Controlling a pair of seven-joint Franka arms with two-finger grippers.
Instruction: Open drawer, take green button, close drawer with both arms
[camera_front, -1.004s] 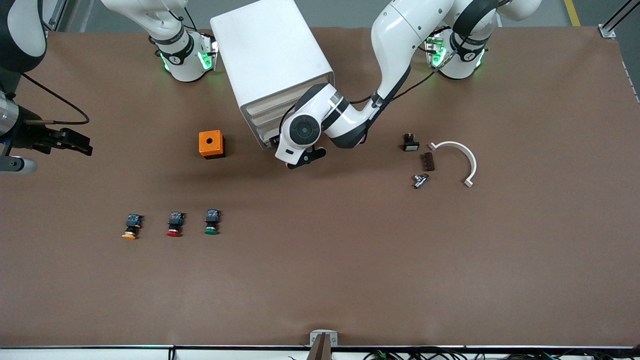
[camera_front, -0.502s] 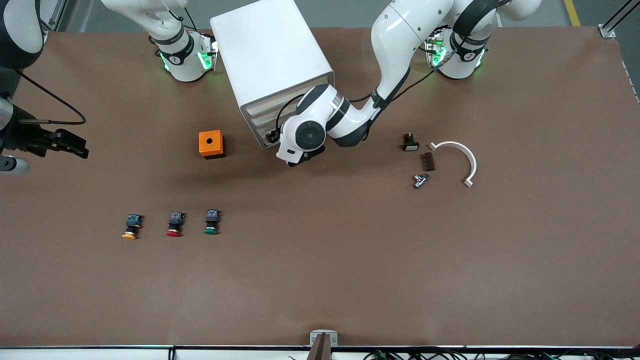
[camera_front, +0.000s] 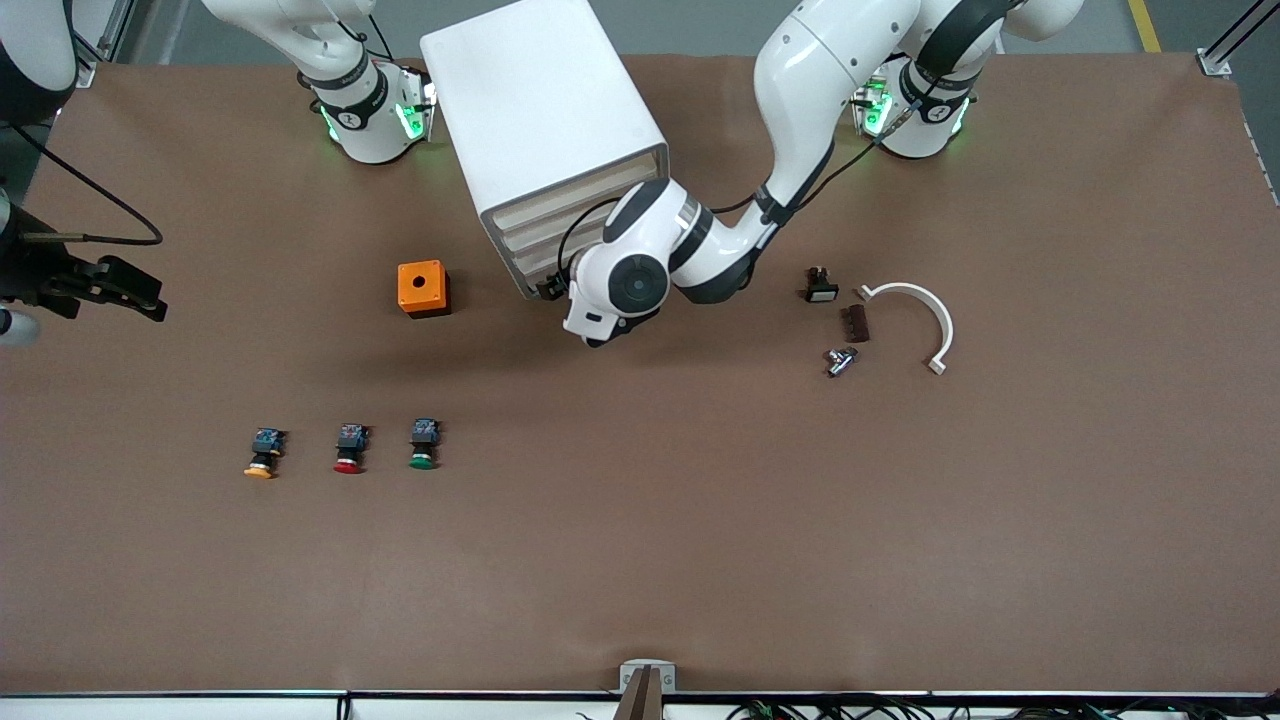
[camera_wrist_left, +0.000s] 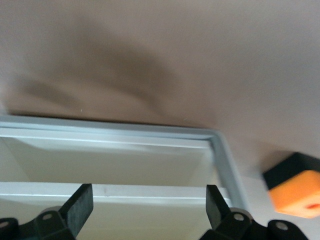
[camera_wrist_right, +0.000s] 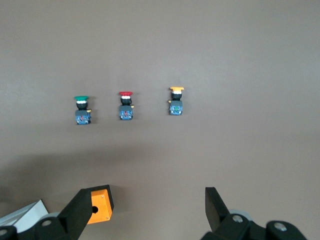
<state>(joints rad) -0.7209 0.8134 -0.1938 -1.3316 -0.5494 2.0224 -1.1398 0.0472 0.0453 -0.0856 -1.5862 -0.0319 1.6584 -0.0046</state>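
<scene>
Both grippers gape | left gripper (camera_wrist_left: 145, 210) at drawer (camera_wrist_left: 107, 172) front, hidden in front view | right gripper (camera_wrist_right: 145, 212) high over table | button (camera_front: 423, 446) untouched

We see a brown bench (camera_front: 700, 560) carrying a white drawer cabinet (camera_front: 540, 130) beside the left end effector (camera_front: 556, 289), with an orange box (camera_front: 423, 288) just past it toward the right arm's end. Nearer the front camera than that end effector lie a yellow-capped button (camera_front: 262, 453), a red-capped button (camera_front: 349, 449) and the green-capped button (camera_front: 423, 445) in a row. Toward the left arm's end lie a white curved bracket (camera_front: 915, 320) and three small parts (camera_front: 840, 325).
</scene>
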